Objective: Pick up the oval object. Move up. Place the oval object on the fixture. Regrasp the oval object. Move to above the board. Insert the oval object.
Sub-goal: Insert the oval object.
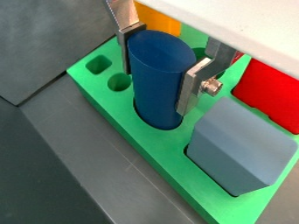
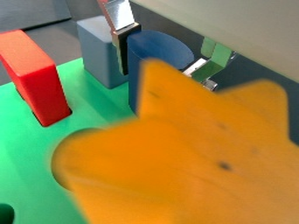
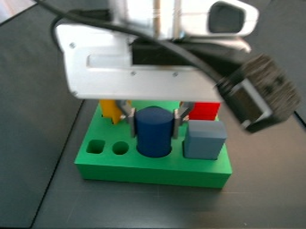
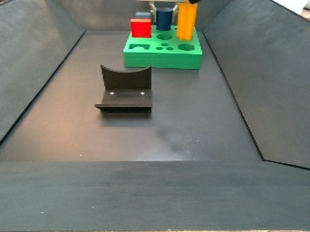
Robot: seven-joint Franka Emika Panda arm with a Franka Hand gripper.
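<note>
While standing in the board (image 1: 128, 131), the oval object (image 1: 160, 74) sits between the gripper (image 1: 158, 63) fingers (image 1: 193, 87).

The gripper (image 1: 158, 63) has flat silver fingers (image 1: 194, 86), a white housing and black cables.

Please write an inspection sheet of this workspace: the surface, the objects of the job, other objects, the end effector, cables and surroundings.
Surface: dark floor, bare around the pieces.
Oval object: blue oval object stands upright in the board.
Fixture: the fixture stands apart from the board, with nothing on it.
Clutter: red block, grey-blue cube and an orange piece on the board.
End effector: end effector over the board, fingers on both sides of the oval object.
Cables: black cable on the arm.
Surroundings: dark sloped walls.
</note>
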